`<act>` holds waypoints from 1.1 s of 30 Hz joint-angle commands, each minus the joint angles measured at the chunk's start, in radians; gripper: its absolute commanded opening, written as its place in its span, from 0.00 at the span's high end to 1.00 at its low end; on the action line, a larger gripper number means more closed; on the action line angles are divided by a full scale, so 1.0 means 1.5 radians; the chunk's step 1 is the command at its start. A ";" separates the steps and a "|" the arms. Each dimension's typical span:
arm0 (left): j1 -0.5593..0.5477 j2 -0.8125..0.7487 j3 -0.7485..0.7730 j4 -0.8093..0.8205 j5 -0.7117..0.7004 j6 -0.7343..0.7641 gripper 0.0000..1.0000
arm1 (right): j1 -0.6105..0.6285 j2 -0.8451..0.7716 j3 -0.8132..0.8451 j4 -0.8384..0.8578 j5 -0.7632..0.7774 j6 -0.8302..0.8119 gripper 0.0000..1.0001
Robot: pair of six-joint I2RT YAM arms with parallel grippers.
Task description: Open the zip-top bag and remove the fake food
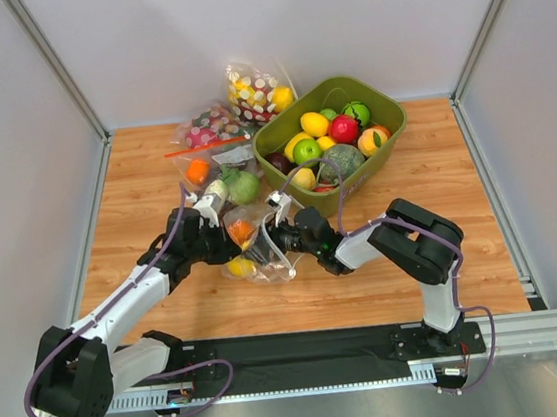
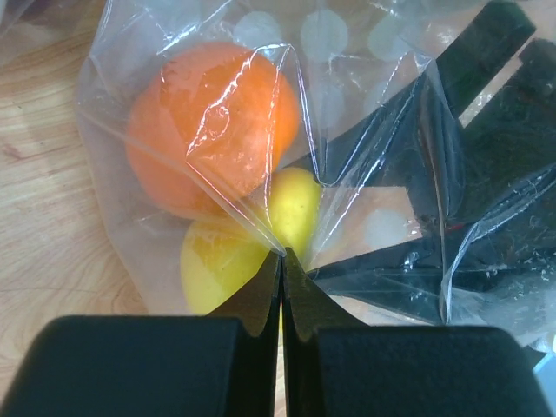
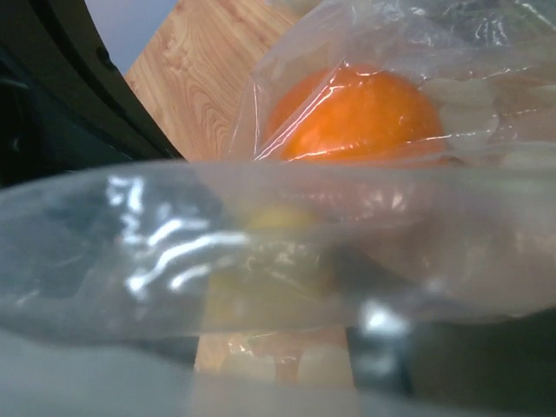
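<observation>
I am pinching a fold of the zip-top bag point(image 2: 365, 156) in my left gripper point(image 2: 283, 257), its fingers pressed together on the film at the lower centre of the left wrist view. The fake food point(image 2: 294, 204) is sitting inside the bag just beyond my fingertips: an orange fruit point(image 2: 208, 130) at upper left, one yellow fruit point(image 2: 213, 265) below it. In the top view the bag is lying mid-frame between both grippers. My right gripper point(image 1: 282, 236) is sitting at the bag's right edge, but blurred film is covering its camera and hiding the fingers, which are apart.
</observation>
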 commanded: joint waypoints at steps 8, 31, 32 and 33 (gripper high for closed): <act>0.002 -0.029 -0.017 -0.012 0.020 -0.008 1.00 | 0.005 0.016 0.005 0.112 -0.005 -0.009 0.69; 0.002 -0.063 0.005 -0.088 -0.074 0.004 1.00 | -0.009 -0.233 -0.141 -0.089 0.098 -0.093 0.92; 0.001 -0.062 0.006 -0.089 -0.077 0.005 1.00 | -0.010 -0.262 -0.145 -0.101 0.103 -0.099 0.92; 0.002 -0.063 0.006 -0.092 -0.077 0.005 1.00 | -0.011 -0.279 -0.153 -0.129 0.105 -0.103 0.93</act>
